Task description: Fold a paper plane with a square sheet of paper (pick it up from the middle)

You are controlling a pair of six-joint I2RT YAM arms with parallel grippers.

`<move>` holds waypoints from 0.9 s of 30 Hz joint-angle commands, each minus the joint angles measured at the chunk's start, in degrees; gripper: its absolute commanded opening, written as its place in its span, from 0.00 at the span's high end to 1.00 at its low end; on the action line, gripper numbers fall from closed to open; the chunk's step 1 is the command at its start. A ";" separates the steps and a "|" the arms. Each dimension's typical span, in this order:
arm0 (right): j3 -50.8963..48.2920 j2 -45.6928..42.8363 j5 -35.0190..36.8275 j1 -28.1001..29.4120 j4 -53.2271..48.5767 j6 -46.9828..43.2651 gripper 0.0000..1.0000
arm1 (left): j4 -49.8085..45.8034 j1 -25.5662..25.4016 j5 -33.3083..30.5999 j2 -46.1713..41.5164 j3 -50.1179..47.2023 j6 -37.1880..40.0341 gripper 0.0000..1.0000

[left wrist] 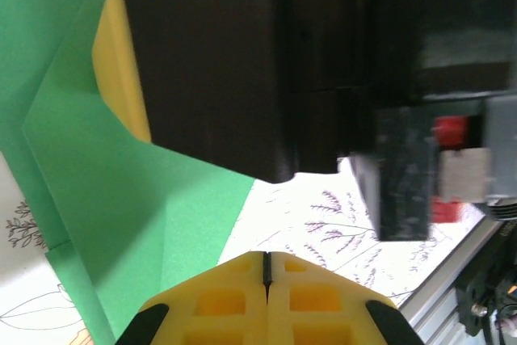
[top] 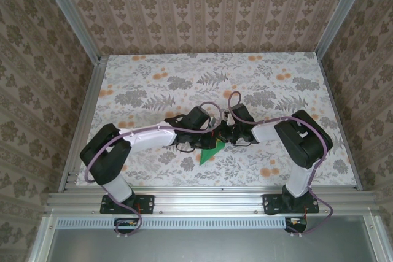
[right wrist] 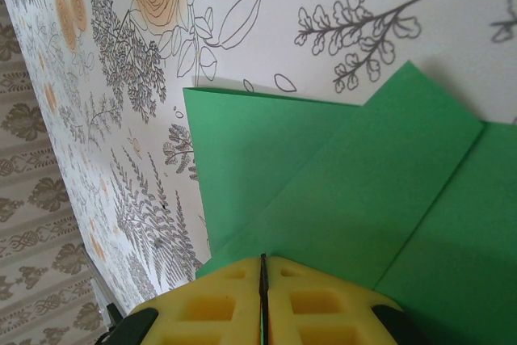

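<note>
The bright-green square sheet of paper [top: 210, 153] lies creased into a pointed shape between the two grippers, near the table's front. In the right wrist view its overlapping flaps [right wrist: 339, 191] run right up to my right gripper [right wrist: 262, 260], whose yellow jaws are shut with the paper's fold at their tips. In the left wrist view my left gripper [left wrist: 266, 258] is shut, its tips beside the paper's edge [left wrist: 121, 199] with nothing seen between them. The right gripper's yellow finger [left wrist: 121, 70] shows in front of the paper. From above, the left gripper [top: 207, 141] and right gripper [top: 226, 139] nearly meet.
The floral table cover [top: 184, 84] stretches flat behind the arms. Metal rails [top: 202, 194] border the near edge, and patterned walls [top: 202, 10] close the back and sides. The two wrists crowd the middle front.
</note>
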 commanded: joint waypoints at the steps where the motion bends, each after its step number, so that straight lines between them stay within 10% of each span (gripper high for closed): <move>1: -1.84 1.63 3.83 0.12 -5.99 0.08 0.90 | -2.13 0.06 0.35 2.02 0.98 2.23 0.98; 27: 0.61 1.20 6.22 0.12 -12.57 -2.52 0.90 | 7.53 0.08 5.96 -1.77 -19.33 -1.90 0.97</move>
